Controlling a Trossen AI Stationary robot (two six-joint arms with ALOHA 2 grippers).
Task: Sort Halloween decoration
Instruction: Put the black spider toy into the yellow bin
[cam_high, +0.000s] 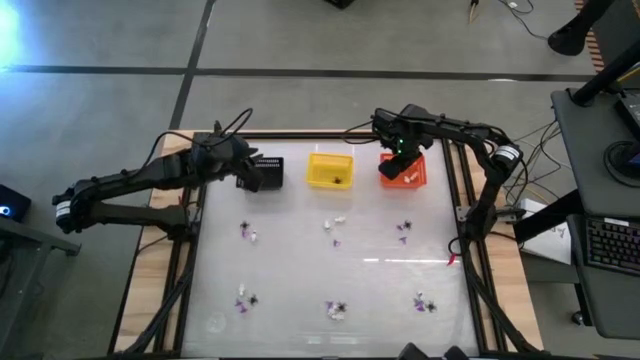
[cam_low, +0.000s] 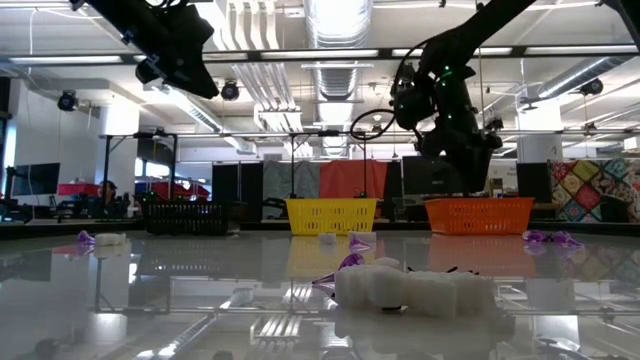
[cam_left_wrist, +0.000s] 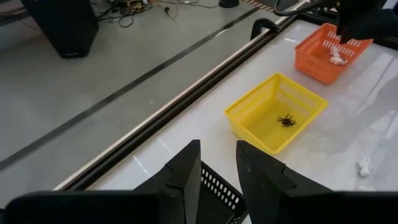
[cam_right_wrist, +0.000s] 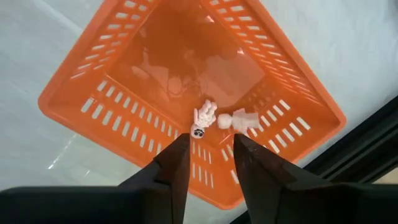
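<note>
The Halloween decoration (cam_high: 335, 310) is scattered in small clusters of purple, black and white trinkets over the glossy bench (cam_high: 300, 260), while a few pieces are already sorted: a black spider (cam_left_wrist: 286, 120) lies in the yellow basket (cam_left_wrist: 249, 106) and two white skeleton figures (cam_right_wrist: 204, 118) lie in the orange basket (cam_right_wrist: 87, 99). The right pincer (cam_right_wrist: 210, 146) is held directly above the orange basket, its fingers parted and nothing between them. The left pincer (cam_left_wrist: 217, 165) is parked over the black basket (cam_high: 268, 172), likewise released and empty. The trinkets are judged to be very light, hard plastic and slippery on the smooth surface — likely to skate away if nudged. A pinch across the body is advised rather than at thin legs or limbs, which may flex or snap — and one piece at a time where pieces lie touching.
</note>
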